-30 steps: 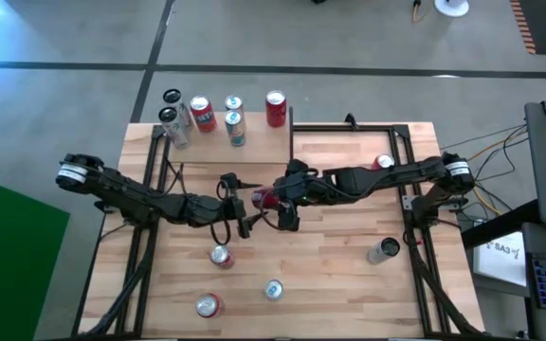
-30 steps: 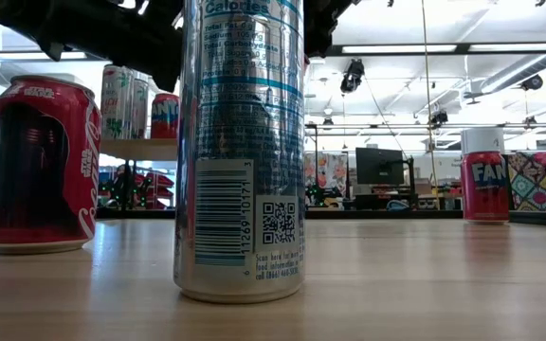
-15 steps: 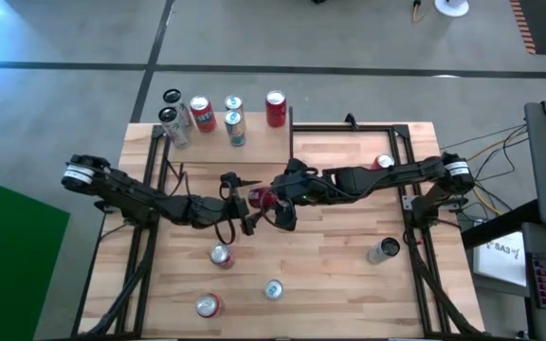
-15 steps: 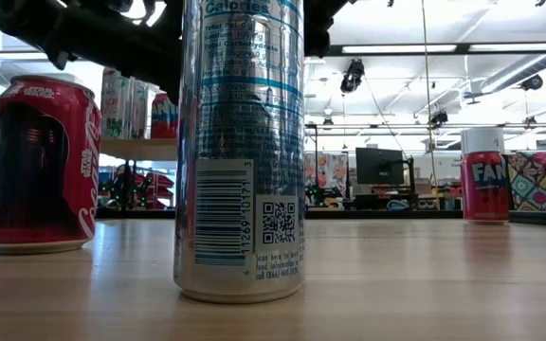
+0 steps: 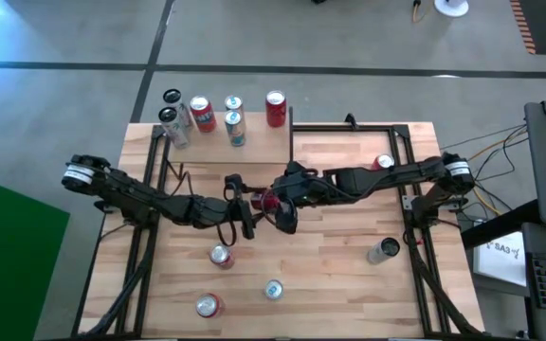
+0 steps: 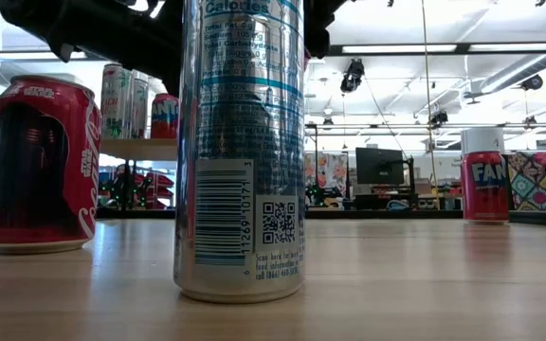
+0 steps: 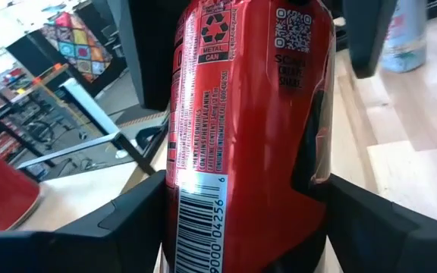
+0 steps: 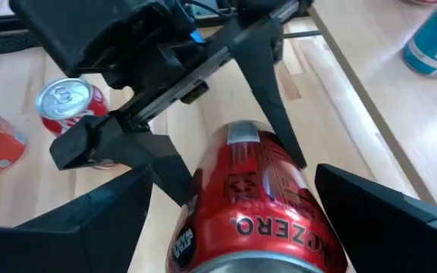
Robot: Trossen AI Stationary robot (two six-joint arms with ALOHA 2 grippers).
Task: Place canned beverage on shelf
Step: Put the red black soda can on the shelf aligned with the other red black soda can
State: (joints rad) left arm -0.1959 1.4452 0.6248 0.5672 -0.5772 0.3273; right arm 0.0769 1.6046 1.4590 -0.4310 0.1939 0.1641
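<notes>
**A:** Start at the front of the table (image 5: 349,284). 3 cans (image 5: 220,255) stand loose there, just ahead of the grippers. Are they a worry?

**B:** A small one. If the red can (image 5: 264,200) slips, it falls among them and could knock one over or roll off the edge.

**A:** And the red can itself?

**B:** It hangs above mid-table, between the 2 grippers. The left gripper (image 5: 250,210) is clamped on it, and the left wrist view shows its fingers (image 7: 135,220) pressed against both sides, low on the can. The right gripper (image 5: 275,210) reaches around the same can from the other side. It is opening and letting go.

**A:** So the danger is the exchange.

**B:** Yes. If both hold it and either arm pulls, the can twists in the grip. If neither holds it firmly, it drops. Smooth metal held only near one end is apt to tilt.

**A:** Farther back?

**B:** The shelf (image 5: 259,144) sits at the table's far left corner and is already crowded with cans (image 5: 200,112). The bare board lies between them and the tall red one (image 5: 275,109). A tilted can, or a wide approach, could topple its neighbours — so it should come in upright and low.
</notes>
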